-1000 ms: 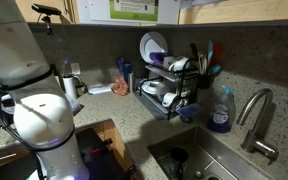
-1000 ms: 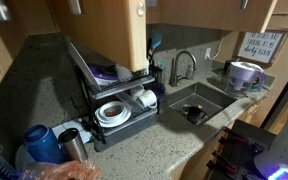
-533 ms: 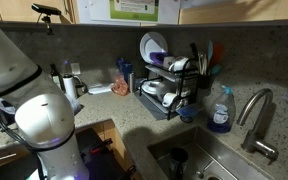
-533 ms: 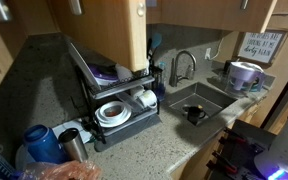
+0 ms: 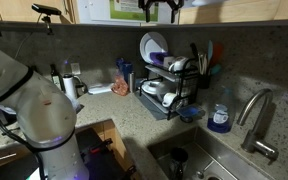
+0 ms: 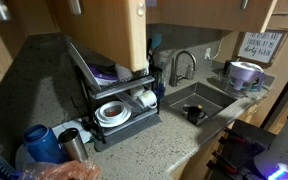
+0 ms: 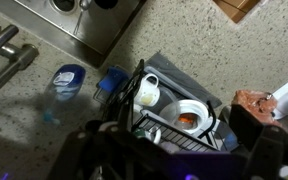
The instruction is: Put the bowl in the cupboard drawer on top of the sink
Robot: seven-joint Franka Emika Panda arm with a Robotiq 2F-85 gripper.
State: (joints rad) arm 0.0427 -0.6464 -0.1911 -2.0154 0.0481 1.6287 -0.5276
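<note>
Bowl [image 7: 189, 117] in the rack [image 7: 169, 72] shows orange inside in wrist view.

I see a dish rack [image 5: 170, 92] on the counter [image 5: 102, 106], white plate [image 5: 151, 46] upright on its top tier; blue soap bottle [image 5: 220, 113] stands near the faucet [image 5: 256, 112].

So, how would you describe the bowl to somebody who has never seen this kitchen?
Find the sink set into the counter; the black two-tier dish rack stands just beside it. On its lower tier sits the white bowl, wide and round, farther from the sink than its neighbour, the small white mug with a handle.
</note>
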